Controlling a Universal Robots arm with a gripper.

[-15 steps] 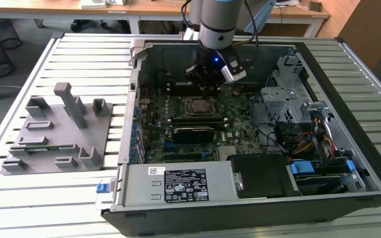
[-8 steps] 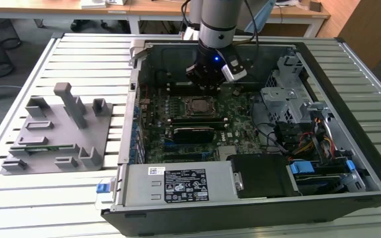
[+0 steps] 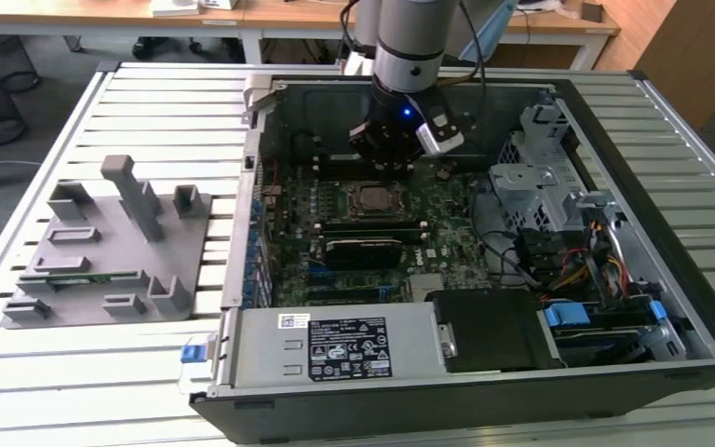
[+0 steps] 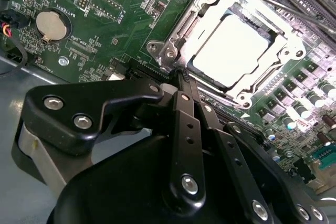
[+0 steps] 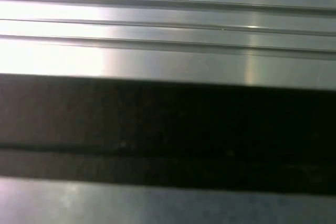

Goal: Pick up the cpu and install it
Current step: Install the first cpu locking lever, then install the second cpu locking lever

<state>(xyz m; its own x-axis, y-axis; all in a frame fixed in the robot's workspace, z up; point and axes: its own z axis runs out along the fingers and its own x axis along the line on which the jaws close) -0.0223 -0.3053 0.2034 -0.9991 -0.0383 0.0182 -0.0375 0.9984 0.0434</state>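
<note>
**CPU seated in socket; gripper closed and empty above it**

Exterior view: an open computer case lies on its side on a slatted metal table; the arm descends into the case from the far side; the gripper hangs just above the far edge of the CPU socket on the green motherboard.

Location of the cpu: in the second wrist view its silvery top sits flat inside the socket's metal retention frame; the frame surrounds it on all sides; the cpu is apart from the gripper.

Tool state: in the second wrist view the black fingers meet at a narrow tip; the jaws are clenched together with nothing between them; the tip lies near the corner of the retention frame, whether touching it or not cannot be told.

Surroundings: a round coin battery sits on the motherboard, well apart from the socket; on the exterior view's left a grey plastic fixture tray rests on the table beside the case; a silver power supply occupies the near side of the case; a metal drive cage stands on the exterior view's right.

First wrist view: bright ribbed metal surface above a dark band; identity of the dark band cannot be told.
</note>
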